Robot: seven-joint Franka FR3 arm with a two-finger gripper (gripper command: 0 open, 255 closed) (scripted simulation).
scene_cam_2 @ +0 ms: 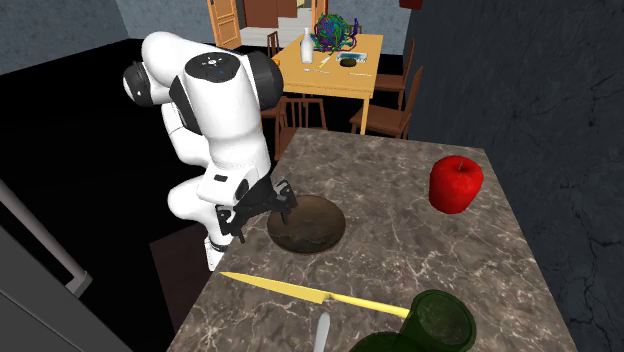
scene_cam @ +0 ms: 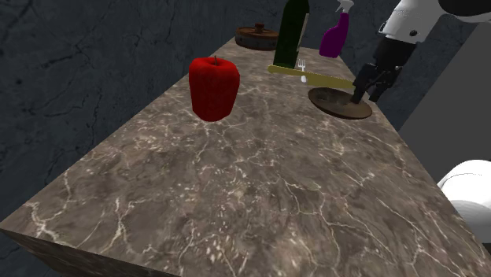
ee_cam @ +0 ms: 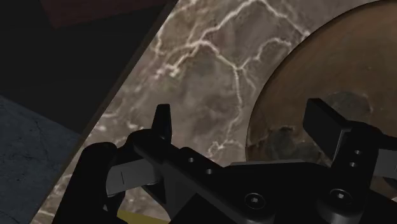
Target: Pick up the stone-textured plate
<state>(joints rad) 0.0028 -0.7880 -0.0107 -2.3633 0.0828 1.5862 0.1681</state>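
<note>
Over at the side edge of the table point(scene_cam: 260, 181) nearest the arm, the claw point(ee_cam: 243, 118) hangs low above the plate point(scene_cam_2: 307, 225). Its two fingers point(ee_cam: 164, 124) are spread wide and grip nothing. One finger stands over the bare veined tabletop outside the plate's rim, and the other stands over the plate's inside, so the rim runs between them. I would judge this to be the lining-up step just ahead of the grasp. Whether the tips touch anything yet, I cannot tell. The next move calls for a short drop so that the rim sits well between the fingers, then a firm squeeze and a lift straight up. The lift should be kept level, since a plate pinched at one edge is likely to tip. The plate is round, shallow and brown, mottled with darker patches like rough stone. It lies flat on the table, near the yellow knife point(scene_cam: 311, 76) and well apart from the red apple point(scene_cam: 213, 86).
</note>
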